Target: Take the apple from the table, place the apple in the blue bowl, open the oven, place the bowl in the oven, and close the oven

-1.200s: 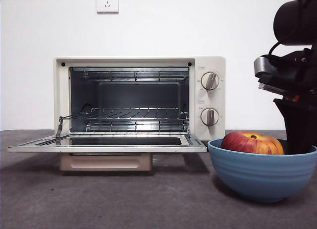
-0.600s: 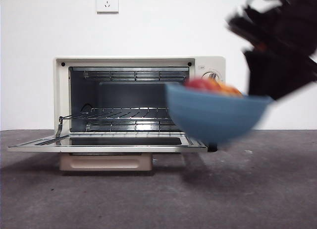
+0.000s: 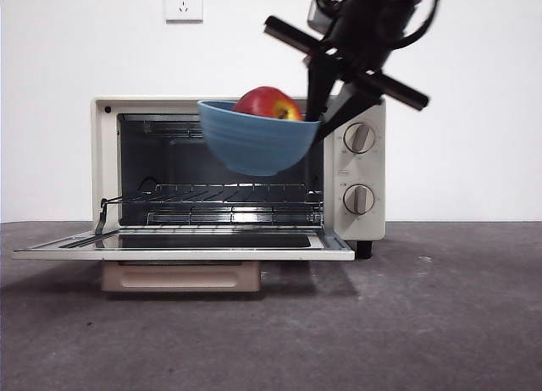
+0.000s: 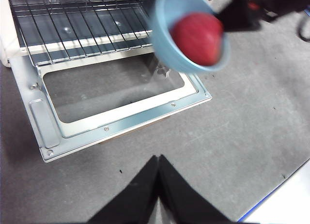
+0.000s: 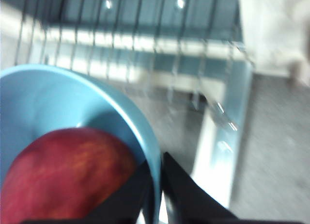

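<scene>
Blue, matte, ridged bowl [image 3: 257,137], catalogued in the front view: held aloft before the open cavity of the cream-white toaster oven [image 3: 239,175], tilted slightly, well above the dropped glass door [image 3: 182,243]. A round red apple with yellow streaks [image 3: 268,103] is seen seated inside it. The bowl's rim is pinched at one side by the right pincer [image 3: 320,112], descending from above; the height is judged to be kept so that the bowl clears the door and wire rack [image 3: 220,192]. The dark grey counter [image 3: 339,340] is noted below.

Left wrist view: the left pincer [image 4: 158,161] is shown closed on nothing, parked over the counter beside the door, judged to be waiting out of the way. The bowl and apple are seen over the door's corner.

Right wrist view: the rim is clamped between the two black jaws, one inside beside the apple, one outside; the rack lies ahead. Insertion is judged not yet done.
</scene>
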`<move>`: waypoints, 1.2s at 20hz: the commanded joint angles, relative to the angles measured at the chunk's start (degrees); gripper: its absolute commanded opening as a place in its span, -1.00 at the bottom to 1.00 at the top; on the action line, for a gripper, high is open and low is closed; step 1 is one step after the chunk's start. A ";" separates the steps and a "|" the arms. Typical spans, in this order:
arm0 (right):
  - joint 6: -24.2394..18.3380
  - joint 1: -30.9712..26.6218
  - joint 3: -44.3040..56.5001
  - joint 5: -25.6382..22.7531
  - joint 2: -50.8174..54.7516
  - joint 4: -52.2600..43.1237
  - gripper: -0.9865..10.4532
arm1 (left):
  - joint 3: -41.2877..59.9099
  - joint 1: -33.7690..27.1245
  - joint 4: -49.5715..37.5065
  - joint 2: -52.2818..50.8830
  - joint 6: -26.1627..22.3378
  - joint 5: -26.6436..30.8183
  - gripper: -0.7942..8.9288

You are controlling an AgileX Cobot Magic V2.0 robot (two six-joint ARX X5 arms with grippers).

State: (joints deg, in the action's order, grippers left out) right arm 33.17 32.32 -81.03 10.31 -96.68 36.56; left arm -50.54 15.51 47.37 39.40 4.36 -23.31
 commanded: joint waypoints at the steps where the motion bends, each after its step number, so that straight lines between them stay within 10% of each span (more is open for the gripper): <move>1: 6.01 0.61 -4.48 -0.46 -4.37 -0.79 -0.82 | -0.37 0.28 -0.66 0.26 -0.70 -0.20 -0.82; 13: 22.49 2.03 -6.84 -9.57 -9.77 -7.02 -0.82 | -0.37 1.11 -0.61 0.26 -0.68 -0.26 -0.82; 24: 26.64 3.17 -6.82 -18.32 -10.97 -9.40 -0.82 | -0.37 2.64 -0.39 0.24 -0.68 -0.26 -0.82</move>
State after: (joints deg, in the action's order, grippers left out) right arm 58.76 34.92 -86.37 -7.73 -106.45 28.01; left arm -50.54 17.91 47.42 39.35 4.34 -23.33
